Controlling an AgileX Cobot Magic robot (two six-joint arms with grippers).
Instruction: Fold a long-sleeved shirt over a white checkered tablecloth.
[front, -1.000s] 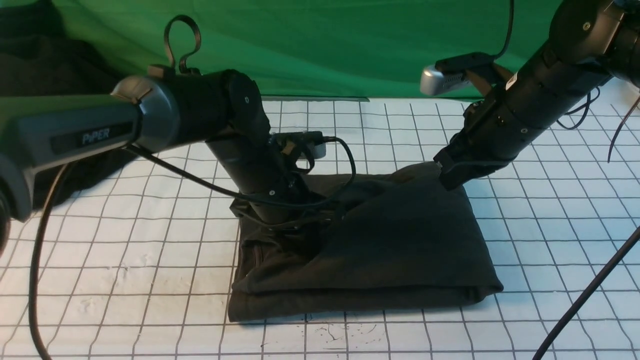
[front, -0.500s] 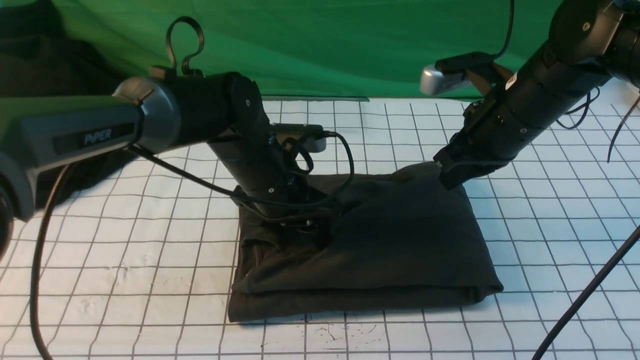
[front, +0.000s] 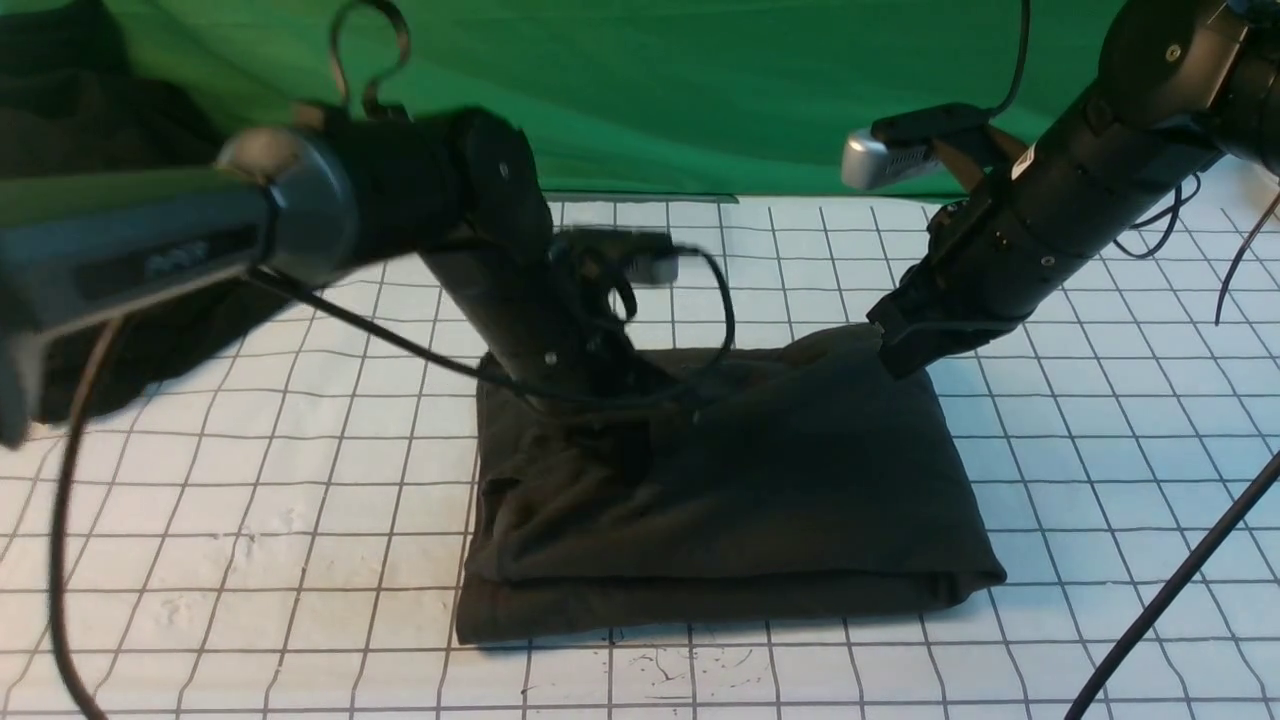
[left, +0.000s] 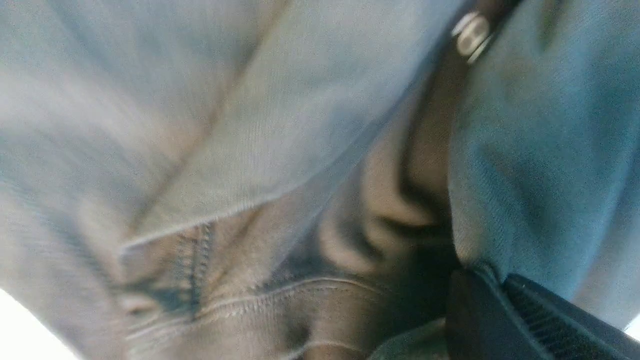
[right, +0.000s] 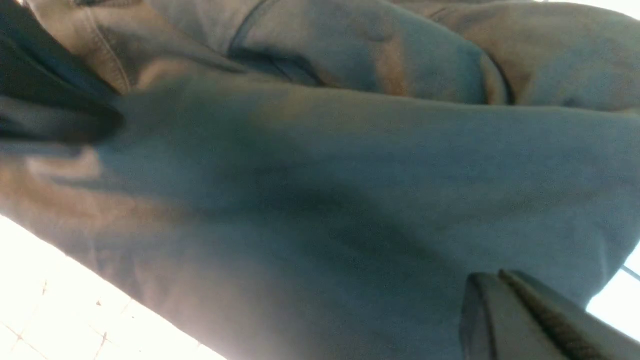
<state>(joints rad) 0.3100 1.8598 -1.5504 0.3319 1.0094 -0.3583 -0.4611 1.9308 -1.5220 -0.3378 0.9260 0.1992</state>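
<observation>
From the front, the long-sleeved shirt (front: 800, 500) lies folded into a thick dark bundle at the middle of the white checkered tablecloth (front: 250, 500), which covers the surface. Its long axis runs left to right, roughly in line with the grid. The near edge shows stacked layers, and the right end is rounded over. Where the neck lies cannot be told. The left arm (front: 400, 200) is blurred. It angles down so that the left end effector (front: 615, 440) stands on the left half of the bundle, its tips lost against the dark cloth. The right end effector (front: 893, 352) is at the far-right corner, where the fabric rises in a small hump to meet it. A green backdrop (front: 650, 90) hangs behind.

In the left wrist view, rumpled fabric with a stitched hem (left: 200, 250) fills almost everything. The left end effector (left: 492, 287) has its fingers pressed together, and a fold of the shirt (left: 540, 150) comes down right onto the tips — whether any cloth is caught between them I cannot tell.

In the right wrist view, the shirt (right: 325, 200) spreads broad and smooth, with the bright tablecloth (right: 60, 280) beyond its edge. The right end effector (right: 492, 282) is also pressed together, with its tips against the fabric — a pinch cannot be confirmed.
</observation>
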